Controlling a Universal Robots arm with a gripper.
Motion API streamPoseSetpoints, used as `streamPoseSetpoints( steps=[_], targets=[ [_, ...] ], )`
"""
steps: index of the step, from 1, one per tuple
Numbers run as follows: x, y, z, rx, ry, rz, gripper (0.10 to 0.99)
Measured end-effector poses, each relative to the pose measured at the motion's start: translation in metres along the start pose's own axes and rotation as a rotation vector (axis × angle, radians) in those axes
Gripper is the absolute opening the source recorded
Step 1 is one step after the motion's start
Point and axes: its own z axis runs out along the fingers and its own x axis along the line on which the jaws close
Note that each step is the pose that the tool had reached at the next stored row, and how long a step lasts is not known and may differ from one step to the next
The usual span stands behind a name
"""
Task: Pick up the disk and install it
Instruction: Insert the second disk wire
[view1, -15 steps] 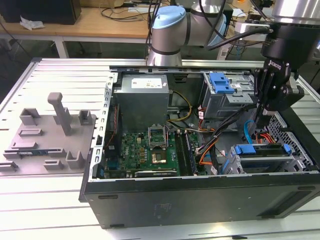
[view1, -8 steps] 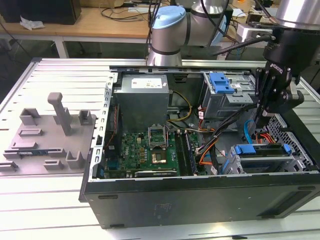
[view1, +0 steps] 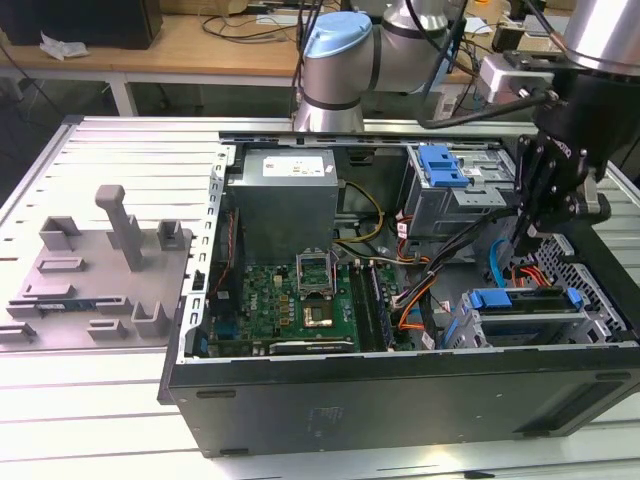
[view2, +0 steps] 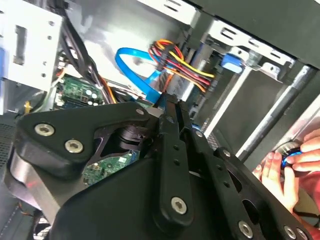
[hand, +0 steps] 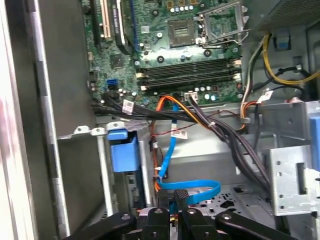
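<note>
The disk (view1: 524, 300), a flat silver drive framed by a bright blue bracket, lies level in the drive cage in the open computer case's near corner, at the exterior view's right. Its blue bracket end (hand: 123, 152) sits in the grey cage in the first wrist view. My gripper (view1: 523, 243) hangs just above and behind the disk, over the blue and orange cables, not touching it. In both wrist views the black fingers (hand: 182, 201) are nearly closed, most likely on something thin. The gripper (view2: 170, 106) points down into the case.
A blue ribbed latch (view1: 441, 165) sits on the upper drive cage. A blue data cable (hand: 192, 186) and orange wires (view2: 176, 64) loop right below the fingers. The motherboard (view1: 300, 300) fills the case's middle. A grey fixture plate (view1: 95, 270) lies at the exterior view's left. A person's hand (view2: 282, 172) is nearby.
</note>
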Motion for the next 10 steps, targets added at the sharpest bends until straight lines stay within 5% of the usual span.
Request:
streamPoseSetpoints(
  steps=[5,8,10],
  targets=[
    [0.0168,0.0001,0.0019,-0.001,-0.0107,-0.005,0.161],
    [0.0259,-0.0006,0.0047,-0.003,-0.0363,-0.009,0.161],
    [0.033,-0.0013,0.0073,-0.006,-0.0624,-0.009,0.161]
  ],
)
